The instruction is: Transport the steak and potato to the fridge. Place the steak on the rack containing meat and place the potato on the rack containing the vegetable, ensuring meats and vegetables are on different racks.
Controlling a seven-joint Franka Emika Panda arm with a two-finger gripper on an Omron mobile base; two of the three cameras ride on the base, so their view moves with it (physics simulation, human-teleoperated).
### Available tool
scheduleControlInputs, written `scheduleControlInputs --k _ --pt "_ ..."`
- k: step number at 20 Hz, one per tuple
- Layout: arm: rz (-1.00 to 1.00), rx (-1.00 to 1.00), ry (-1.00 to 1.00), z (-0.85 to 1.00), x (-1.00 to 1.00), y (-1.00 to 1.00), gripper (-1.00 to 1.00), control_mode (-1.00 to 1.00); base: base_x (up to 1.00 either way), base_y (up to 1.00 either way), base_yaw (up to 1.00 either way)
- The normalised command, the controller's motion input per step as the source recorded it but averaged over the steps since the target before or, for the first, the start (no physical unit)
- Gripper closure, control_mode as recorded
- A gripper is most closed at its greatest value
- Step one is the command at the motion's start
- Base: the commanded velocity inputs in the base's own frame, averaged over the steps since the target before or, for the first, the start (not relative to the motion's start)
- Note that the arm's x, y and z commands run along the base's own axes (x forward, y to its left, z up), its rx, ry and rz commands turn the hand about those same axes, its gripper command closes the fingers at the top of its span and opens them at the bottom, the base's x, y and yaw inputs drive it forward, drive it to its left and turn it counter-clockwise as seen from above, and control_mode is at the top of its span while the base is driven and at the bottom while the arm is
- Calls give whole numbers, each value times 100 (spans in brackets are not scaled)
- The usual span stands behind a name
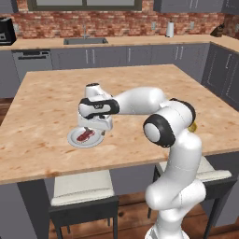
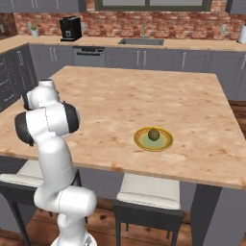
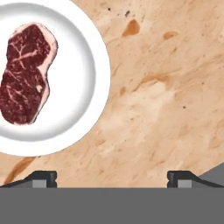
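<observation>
1. Kitchen island (image 1: 56, 98), wood top; steak (image 1: 85, 135) on white plate (image 1: 74, 140), potato (image 2: 153, 134) on yellow plate (image 2: 166, 144), well apart.
2. Gripper (image 1: 95, 132) hovers over the plate's edge, jaws spread wide, empty.
3. Risk: hand view shows steak (image 3: 26, 72) off-centre; closing here likely misses or clips the plate rim.

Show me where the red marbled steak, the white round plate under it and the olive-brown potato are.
red marbled steak (image 3: 25, 72): hand view, middle of the meat.
white round plate (image 3: 85, 83): hand view, bare rim.
olive-brown potato (image 2: 153, 134): right base view, its top.
</observation>
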Motion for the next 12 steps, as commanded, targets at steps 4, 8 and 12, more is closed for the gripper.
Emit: scheduleControlInputs --k 4,8,12 --pt "-4 0 3 -24 16 13 -100 -100 0 0 0" --pt "-4 0 2 -25 14 13 -100 -100 0 0 0" --pt "-5 0 0 -17 11 12 -100 -100 0 0 0"
